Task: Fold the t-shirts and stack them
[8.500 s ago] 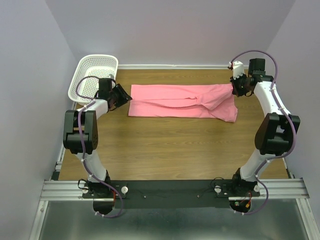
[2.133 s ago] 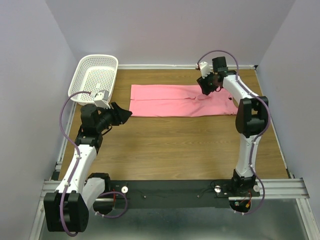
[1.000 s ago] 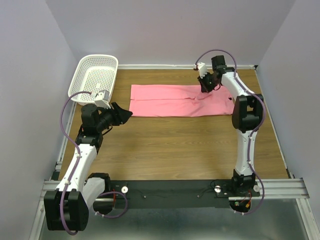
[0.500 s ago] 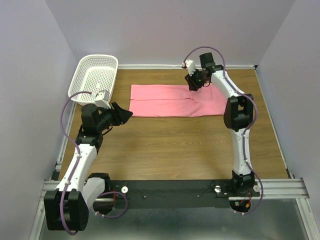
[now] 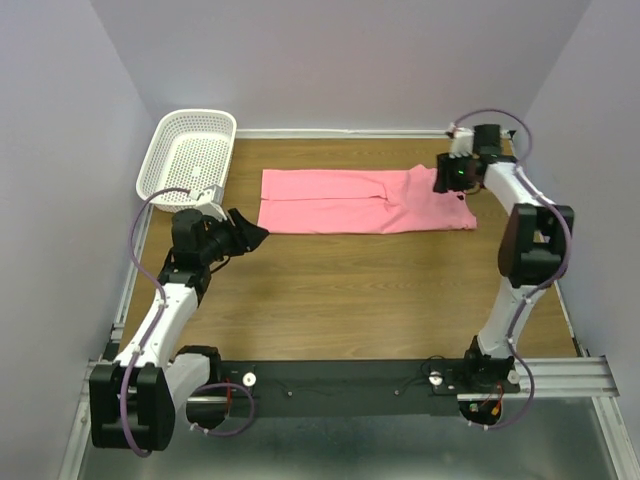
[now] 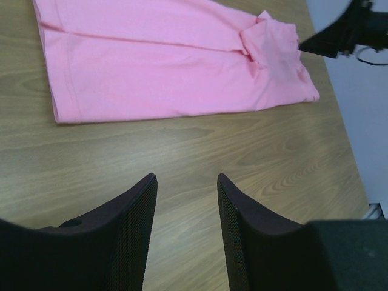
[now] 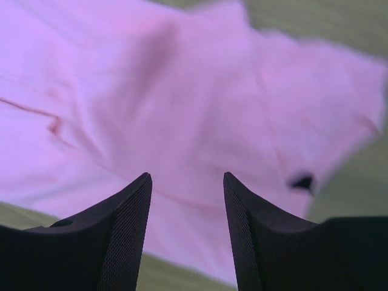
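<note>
The pink t-shirt (image 5: 365, 201) lies folded into a long strip across the far half of the wooden table, also seen in the left wrist view (image 6: 170, 57) and the right wrist view (image 7: 182, 103). My right gripper (image 5: 447, 177) hovers open over the strip's right end, nothing between its fingers (image 7: 124, 212). At the left, my left gripper (image 5: 250, 236) stands open just short of the strip's left end, pointing toward it, with bare wood between its fingers (image 6: 136, 206).
A white mesh basket (image 5: 190, 150) sits at the far left corner of the table (image 5: 340, 290). Purple walls close in on three sides. The black rail with both arm bases runs along the near edge.
My right gripper let go of the cloth and opened. It swung from the strip's middle back to the right end. The shirt's right part is still rumpled. The left arm shifted slightly.
</note>
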`<state>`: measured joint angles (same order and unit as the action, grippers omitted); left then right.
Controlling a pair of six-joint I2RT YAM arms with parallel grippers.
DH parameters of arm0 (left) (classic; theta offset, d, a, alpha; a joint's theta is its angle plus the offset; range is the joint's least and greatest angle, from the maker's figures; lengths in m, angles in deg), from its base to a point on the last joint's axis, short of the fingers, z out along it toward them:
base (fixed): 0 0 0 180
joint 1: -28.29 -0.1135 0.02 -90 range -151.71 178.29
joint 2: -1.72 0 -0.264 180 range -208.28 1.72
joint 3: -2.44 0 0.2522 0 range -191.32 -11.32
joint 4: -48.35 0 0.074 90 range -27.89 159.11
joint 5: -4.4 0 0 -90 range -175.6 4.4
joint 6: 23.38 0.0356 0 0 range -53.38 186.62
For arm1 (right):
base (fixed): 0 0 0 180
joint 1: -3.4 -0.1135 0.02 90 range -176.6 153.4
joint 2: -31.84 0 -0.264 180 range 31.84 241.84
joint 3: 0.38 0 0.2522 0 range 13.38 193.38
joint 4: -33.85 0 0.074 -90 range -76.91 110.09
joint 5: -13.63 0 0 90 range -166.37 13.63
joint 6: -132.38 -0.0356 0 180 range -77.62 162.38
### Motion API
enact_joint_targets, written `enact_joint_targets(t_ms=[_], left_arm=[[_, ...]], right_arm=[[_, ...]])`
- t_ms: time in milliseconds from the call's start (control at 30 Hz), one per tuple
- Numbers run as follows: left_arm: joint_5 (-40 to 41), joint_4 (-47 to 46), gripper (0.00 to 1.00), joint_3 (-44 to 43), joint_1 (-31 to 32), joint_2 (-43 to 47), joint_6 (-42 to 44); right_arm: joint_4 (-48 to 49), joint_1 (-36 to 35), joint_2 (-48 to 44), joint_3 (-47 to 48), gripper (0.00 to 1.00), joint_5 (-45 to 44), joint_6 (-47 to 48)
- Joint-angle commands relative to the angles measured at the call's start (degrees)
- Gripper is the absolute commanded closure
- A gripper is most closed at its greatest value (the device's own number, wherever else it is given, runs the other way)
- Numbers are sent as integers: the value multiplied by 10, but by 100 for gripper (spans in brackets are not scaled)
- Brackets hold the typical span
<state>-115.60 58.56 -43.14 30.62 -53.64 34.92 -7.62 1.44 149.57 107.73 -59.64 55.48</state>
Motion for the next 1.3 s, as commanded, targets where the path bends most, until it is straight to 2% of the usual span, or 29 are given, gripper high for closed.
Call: enact_joint_targets(t_ms=[0,67,200,400,700,800,833,900,933,1033,1200,1267], left_arm=[[38,-5,48,21,31,-39,-25],[62,-13,48,24,51,-52,-30],[125,-27,48,37,92,-65,-39],[139,-71,48,61,94,-96,-55],[150,-68,48,69,94,-62,-53],[151,-68,48,63,94,-75,-51],[151,-68,48,62,94,-78,-51],[151,-70,48,61,94,-86,-51],[151,-71,48,61,94,-88,-52],[151,-76,48,61,94,-91,-53],[157,-83,48,50,94,-117,-56],[159,-86,48,43,94,-143,-57]], right_arm=[[33,77,-80,-123,41,43,-52],[35,105,-132,-195,40,51,-27],[48,148,-169,-256,39,47,-48],[73,183,-117,-249,38,61,-112],[78,200,-71,-234,39,59,-127],[80,207,-68,-241,47,63,-119],[80,211,-69,-243,58,64,-114],[80,226,-73,-247,69,64,-103],[80,238,-73,-248,80,65,-99],[78,263,-76,-255,99,68,-77],[77,287,-91,-274,99,52,-26],[78,295,-93,-277,93,31,-9]])
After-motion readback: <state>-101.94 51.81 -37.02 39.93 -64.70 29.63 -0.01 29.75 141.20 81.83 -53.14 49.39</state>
